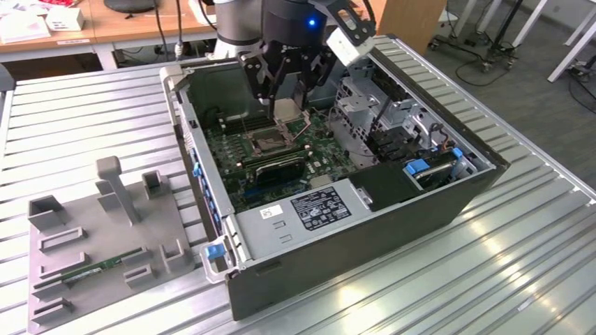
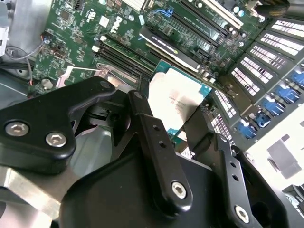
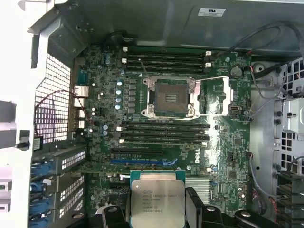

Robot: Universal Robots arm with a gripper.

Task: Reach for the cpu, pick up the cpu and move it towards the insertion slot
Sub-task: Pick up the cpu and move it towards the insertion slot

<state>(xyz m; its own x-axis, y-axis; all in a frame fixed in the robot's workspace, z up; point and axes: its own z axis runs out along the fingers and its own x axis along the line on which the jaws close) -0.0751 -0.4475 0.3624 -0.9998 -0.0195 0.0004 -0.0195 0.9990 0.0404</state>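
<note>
We see the gripper (image 1: pixel 282 105) w/ jaws closed on the cpu (image 3: pixel 155 202), held above the motherboard (image 3: pixel 228 156) inside the pc case (image 1: pixel 308 244). The insertion slot (image 3: pixel 170 97) sits open; cpu hangs apparently just short of it, not seated.

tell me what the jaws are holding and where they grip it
The gripper holds the cpu, its jaws clamped on two opposite edges, above the motherboard.

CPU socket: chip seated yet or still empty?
Empty. In the first wrist view the insertion slot shows its bare dark centre with the frame open, while the cpu sits clamped in the pincer away from it.
</note>
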